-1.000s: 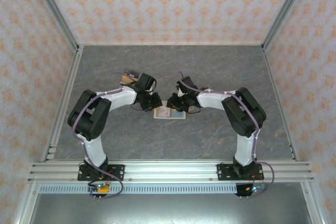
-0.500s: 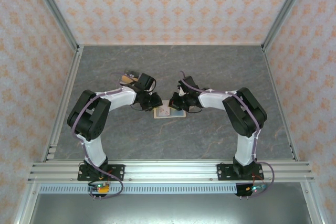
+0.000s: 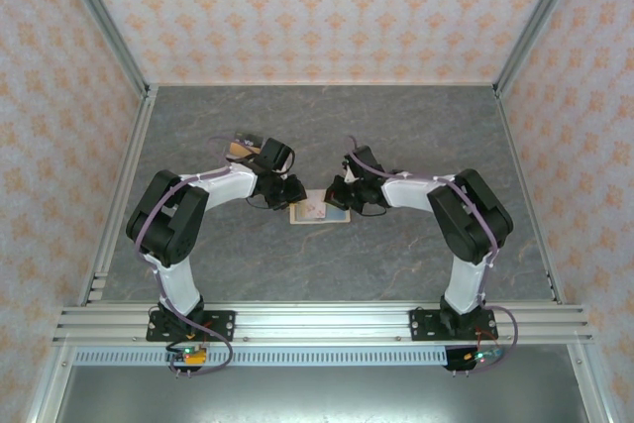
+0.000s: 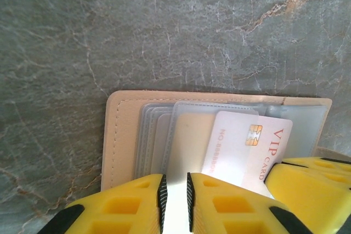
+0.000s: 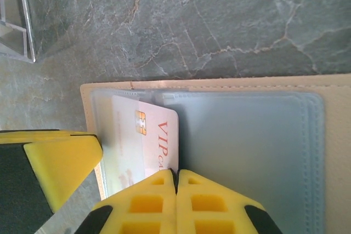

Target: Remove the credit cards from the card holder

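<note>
A white card (image 4: 244, 143) with a gold chip and red "VIP" lettering sticks partway out of a pocket of the holder (image 4: 123, 135). The holder lies spread open and flat on the table (image 4: 164, 26), beige border outward and its stacked pale grey-blue pockets facing up. In the top view it sits near the table's middle, between the two arms' tips.

The right gripper (image 5: 176, 187) has its jaws clenched tight together, with no gap between the yellow fingers. Their tips sit at the card's exposed edge, where the card meets the neighbouring pocket. I cannot tell whether the card is pinched between them.

The left gripper (image 4: 174, 193) is over the holder's other half, at its near edge. Its jaws stand a narrow slit apart with something pale in the slit, and I cannot tell whether they grasp a pocket. The two grippers are close together, a right finger showing just beside the card in the left wrist view.

A clear box (image 5: 16, 26) stands on the table past the holder's corner.
</note>
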Available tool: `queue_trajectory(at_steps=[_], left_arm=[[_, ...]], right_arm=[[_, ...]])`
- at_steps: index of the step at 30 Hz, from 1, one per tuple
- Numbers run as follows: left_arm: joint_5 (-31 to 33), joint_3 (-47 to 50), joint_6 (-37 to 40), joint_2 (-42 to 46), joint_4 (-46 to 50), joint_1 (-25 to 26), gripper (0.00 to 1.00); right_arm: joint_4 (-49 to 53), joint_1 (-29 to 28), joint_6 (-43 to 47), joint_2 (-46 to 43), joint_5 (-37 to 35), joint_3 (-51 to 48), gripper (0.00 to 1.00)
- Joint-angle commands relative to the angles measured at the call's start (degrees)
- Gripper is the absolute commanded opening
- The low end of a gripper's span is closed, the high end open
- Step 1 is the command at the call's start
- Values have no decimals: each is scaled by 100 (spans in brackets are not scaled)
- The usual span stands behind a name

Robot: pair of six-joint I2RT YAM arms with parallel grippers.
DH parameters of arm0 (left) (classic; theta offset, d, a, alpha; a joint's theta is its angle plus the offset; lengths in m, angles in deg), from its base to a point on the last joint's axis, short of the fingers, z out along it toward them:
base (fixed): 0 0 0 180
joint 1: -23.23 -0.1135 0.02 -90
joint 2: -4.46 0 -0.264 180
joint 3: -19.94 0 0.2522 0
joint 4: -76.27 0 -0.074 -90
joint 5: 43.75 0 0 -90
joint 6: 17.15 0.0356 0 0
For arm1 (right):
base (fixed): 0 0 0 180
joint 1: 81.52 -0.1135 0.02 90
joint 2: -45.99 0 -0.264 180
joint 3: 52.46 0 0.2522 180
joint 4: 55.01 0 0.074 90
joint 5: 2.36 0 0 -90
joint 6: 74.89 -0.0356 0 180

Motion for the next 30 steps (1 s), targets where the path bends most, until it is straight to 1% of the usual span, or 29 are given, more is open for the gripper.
queue_trajectory(at_steps=[1,5,8,10,12,14,16,20,26,30], left_arm=[[81,75,100,-29,199,-4,21],[23,-16,232,137,302,-30,24],[-157,32,246,332,199,-98,32],[-318,65,212,526,109,-149,39],[-498,115,136,737,-36,-199,49],[-700,172,55,943,-262,-218,56],[-918,244,-57,1072,-534,-216,62],[-1490,514,-486,1181,-1473,-216,72],[-2053,732,-909,1158,-2482,-232,77],[-2210,819,-992,1246,-2790,-232,77]], right_arm=[[-21,40,189,-384,-436,-173,0],[-39,93,470,-795,-660,-378,0],[-295,198,625,-1150,-552,-623,0],[-508,302,680,-1373,-379,-774,0],[-814,408,639,-1554,-86,-899,0],[-1110,502,536,-1668,233,-958,0],[-1341,544,433,-1740,467,-974,0],[-1941,552,90,-1766,999,-981,0],[-2628,561,-392,-1735,1417,-968,0],[-2853,563,-558,-1670,1537,-935,0]])
